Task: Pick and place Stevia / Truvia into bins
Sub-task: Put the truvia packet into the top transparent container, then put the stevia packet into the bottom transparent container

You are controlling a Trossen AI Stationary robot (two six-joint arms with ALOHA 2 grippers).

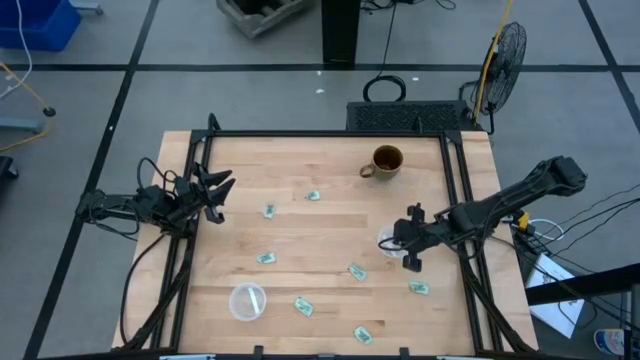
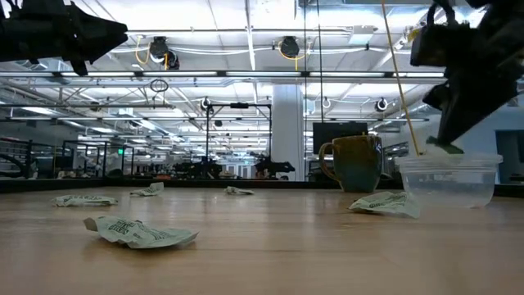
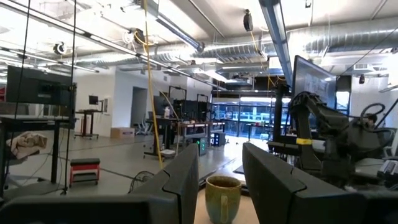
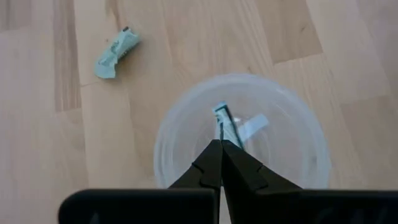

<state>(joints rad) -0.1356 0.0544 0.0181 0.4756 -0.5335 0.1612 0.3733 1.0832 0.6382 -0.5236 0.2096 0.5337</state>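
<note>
- High view: the right gripper (image 1: 411,250) hangs directly over the right-hand clear cup (image 1: 390,241), near the table's right side, so that anything let go falls inside the rim.
- In the right wrist view its fingers are pinched together on 1 Stevia packet (image 4: 225,121), held by an end so that it dangles down into the cup (image 4: 292,130); I judge this to be the drop step, with release not yet made.
- The low view shows the same cup (image 2: 449,178) at the right, the gripper (image 2: 449,146) just above its rim and a packet (image 2: 383,202) lying on the wood just beside it.
- The other cup (image 1: 247,300) stands near the front left of the table; loose packets lie between the 2 cups, for example 1 at (image 1: 302,305) and another at (image 1: 265,258).
- The brown mug (image 1: 385,162) stands toward the back and is not a bin.
- The left gripper (image 1: 213,190) waits at the table's left edge, raised, its fingers (image 3: 180,183) apart and holding nothing.
- The wooden table (image 1: 330,215) carries 7 packets not yet binned, so much of the task remains.
</note>
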